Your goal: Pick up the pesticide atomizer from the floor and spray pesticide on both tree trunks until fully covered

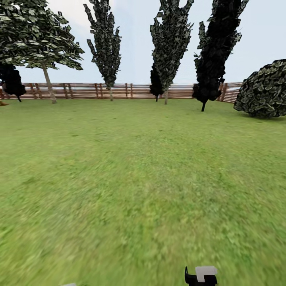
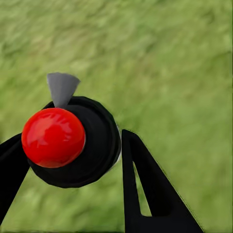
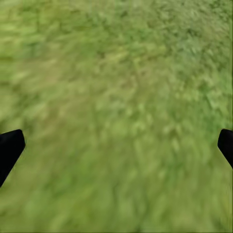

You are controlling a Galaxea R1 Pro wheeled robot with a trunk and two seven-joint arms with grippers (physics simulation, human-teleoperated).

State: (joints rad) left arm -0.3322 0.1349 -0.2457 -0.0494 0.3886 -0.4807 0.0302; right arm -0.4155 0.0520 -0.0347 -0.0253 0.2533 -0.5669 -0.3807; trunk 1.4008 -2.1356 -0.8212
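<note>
In the left wrist view, the pesticide atomizer (image 2: 97, 141), a small dark round bottle with a glossy red top (image 2: 53, 137) and a grey nozzle (image 2: 62, 88), sits between two black fingers. My left gripper (image 2: 73, 140) is shut on it, above blurry green grass (image 2: 184, 73). My right gripper (image 3: 116, 145) is open, its black fingertips (image 3: 9, 148) far apart at the picture's sides with only grass between them. A black and white part of my right arm (image 1: 200, 276) pokes in at the head view's lower edge. The thick-trunked trees are out of view.
A wide green lawn (image 1: 143, 178) runs to a brown slatted fence (image 1: 119, 91) far ahead. Tall narrow dark cypresses (image 1: 105, 43) and a thin-trunked leafy tree (image 1: 47, 83) stand along the fence. A large dark bush (image 1: 264, 91) sits at the far right.
</note>
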